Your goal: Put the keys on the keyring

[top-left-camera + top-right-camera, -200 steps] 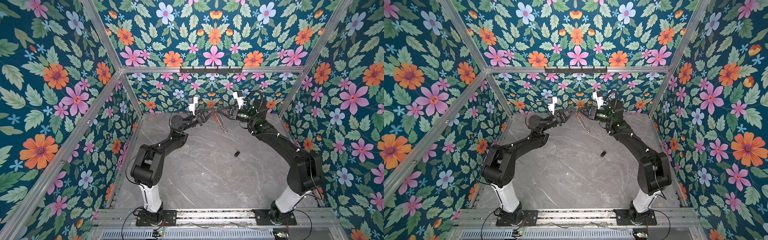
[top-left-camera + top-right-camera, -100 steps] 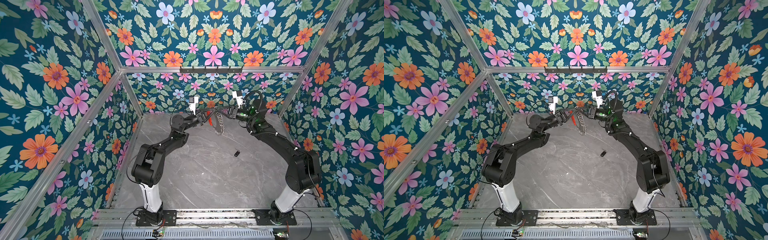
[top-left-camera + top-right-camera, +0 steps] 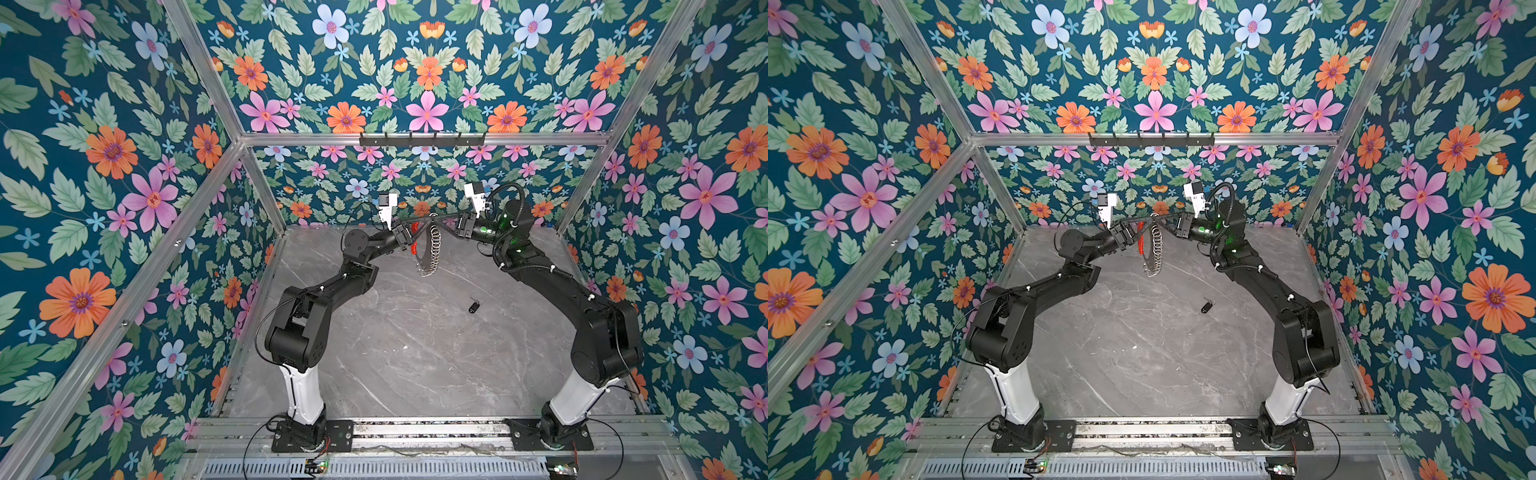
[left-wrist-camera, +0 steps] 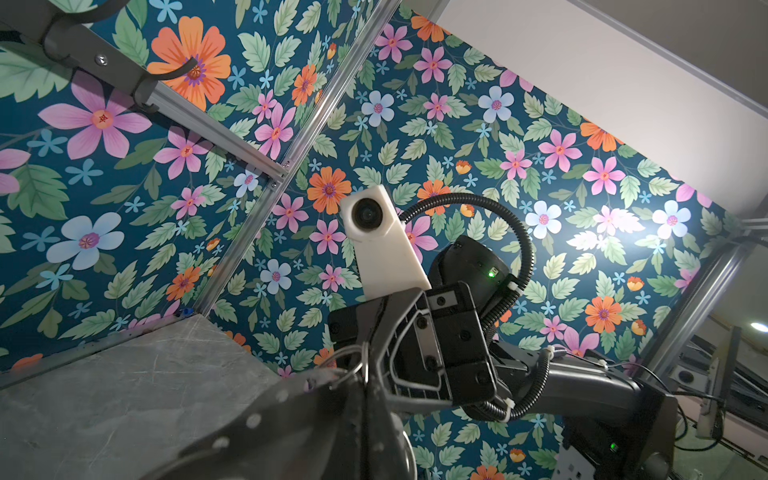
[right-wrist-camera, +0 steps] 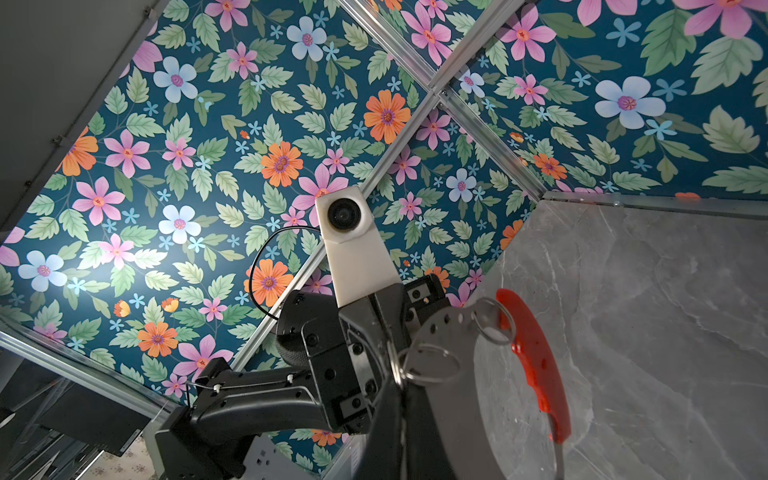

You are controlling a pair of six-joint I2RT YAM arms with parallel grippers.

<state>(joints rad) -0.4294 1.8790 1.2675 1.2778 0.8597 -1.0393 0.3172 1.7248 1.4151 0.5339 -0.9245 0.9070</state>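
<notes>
silver metal hangs in the air at the twelve o'clock end of the counter (image 3: 395, 357). the keyring (image 3: 432, 239) is held up on edge between the two arms, clear of the surface. its fringe of small loops (image 3: 430, 270) dangles toward six o'clock and its red bar (image 5: 536, 361) sits on the nine o'clock side.

the left end effector (image 3: 420, 224) reaches in from nine o'clock and is pressed together on a small loop at the top, where the right fingertips meet it. the right end effector (image 3: 445, 219) comes from three o'clock, also pressed together. in the right wrist view it seems to nip the hoop's top edge where a loop hangs, though i cannot tell which loop.

i take the lifted, two-sided hold as a way to stop the hoop swinging and to let the loops fall free, so one can be singled out.

the keys (image 3: 473, 307), really one small black fob, lie flat on the counter at about five o'clock from the keyring. they are well apart from it and neither arm touches them. with both arms busy, i judge one must let go to fetch the fob. the hoop may twist when it does.
</notes>
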